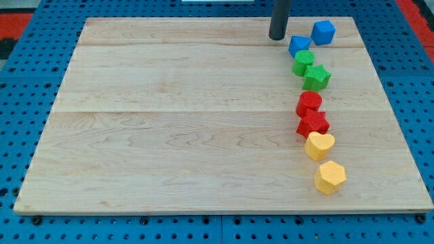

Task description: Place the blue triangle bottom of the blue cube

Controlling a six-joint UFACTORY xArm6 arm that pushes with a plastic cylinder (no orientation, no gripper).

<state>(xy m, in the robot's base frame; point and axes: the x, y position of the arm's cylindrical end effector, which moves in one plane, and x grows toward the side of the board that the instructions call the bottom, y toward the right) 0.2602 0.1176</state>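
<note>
My tip (pixel 277 37) stands just left of the blue triangle (pixel 299 45); there is no hand. It already lies near-left of the blue cube (pixel 323 32) on the counter (pixel 169 135), needing a rightward nudge.

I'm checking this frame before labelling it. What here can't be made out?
- My tip: the rod's upper part is cut off by the view's top edge.
- Blue triangle: its lower edge is hidden by the green block; contact with the blue cube is unclear.
- Green block's shape: partly covered by the green star.
</note>
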